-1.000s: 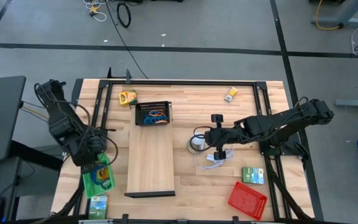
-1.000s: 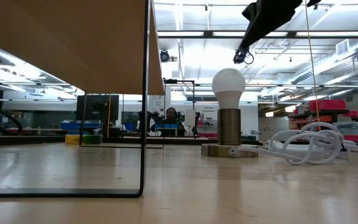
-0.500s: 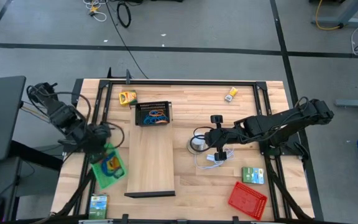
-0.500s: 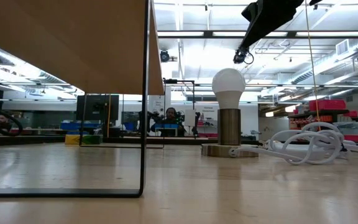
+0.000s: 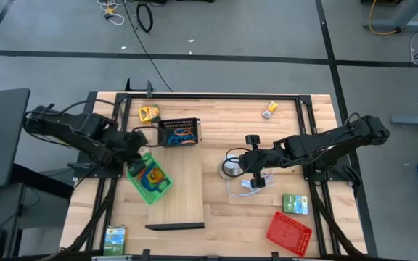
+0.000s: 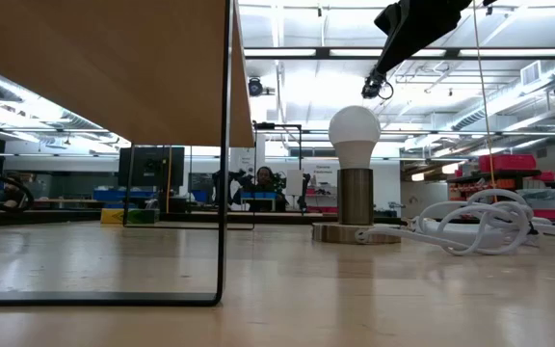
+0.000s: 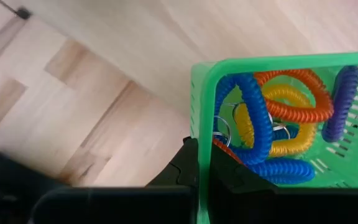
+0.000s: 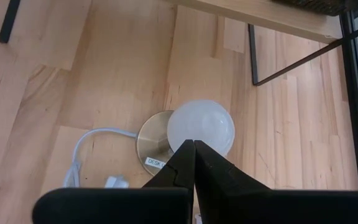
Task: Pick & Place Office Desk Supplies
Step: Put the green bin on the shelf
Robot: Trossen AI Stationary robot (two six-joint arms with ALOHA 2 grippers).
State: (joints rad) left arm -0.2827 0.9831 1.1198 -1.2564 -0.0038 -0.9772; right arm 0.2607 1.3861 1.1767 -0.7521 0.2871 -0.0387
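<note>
The green mesh tray, loaded with coiled bands, is pinched at its rim by the left end effector above the wooden board. More bands are seen in the black tray. The right end effector is pressed together, empty, above the lamp. Card boxes lie loose on the counter — the work is judged partly done.

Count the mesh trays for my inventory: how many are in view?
3. A black tray stands at the board's far end, a green tray is held over the board's left edge, and a red tray lies near the front right corner.
</note>
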